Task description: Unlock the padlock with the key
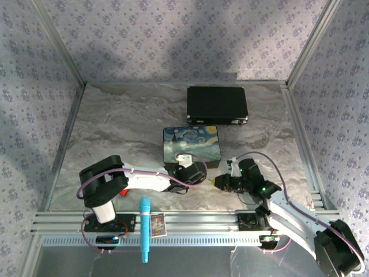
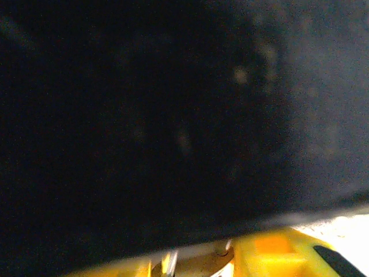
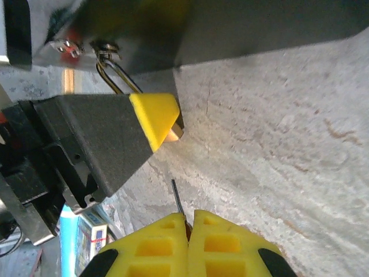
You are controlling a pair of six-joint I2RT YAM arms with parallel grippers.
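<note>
While your left gripper [image 3: 161, 121] was closing on the tiny brass-gold padlock [image 3: 176, 134], only a smooth sliver of its brass body peeked past the wedge-shaped yellow fingertip. Its thin silver U-shaped shackle hung from a small silver hasp [image 3: 106, 53] on the near wall of the rectangular box painted with swirling blue and yellow [image 1: 190, 141]. That box stood about mid-way across the grey marble-patterned desk [image 1: 115, 127].

In your left wrist view the box's dark wall was a blur, with chunky yellow fingers [image 2: 271, 254] below it and a brassy glint between them.

Your right gripper [image 3: 189, 222] sat on the padlock's right. Its yellow, pocket-moulded fingertips were pressed together on the thin dark metal key [image 3: 177, 196]. The narrow blade pointed toward the padlock but stood apart from it.

A flat black hard case with bright metal trim [image 1: 217, 104] lay toward the desk's far edge, right of centre. On the ridged aluminium rail [image 1: 196, 222] along the near edge rested a light-blue cylindrical marker [image 1: 144, 228], with a small printed card box [image 1: 157, 225] just beside it.
</note>
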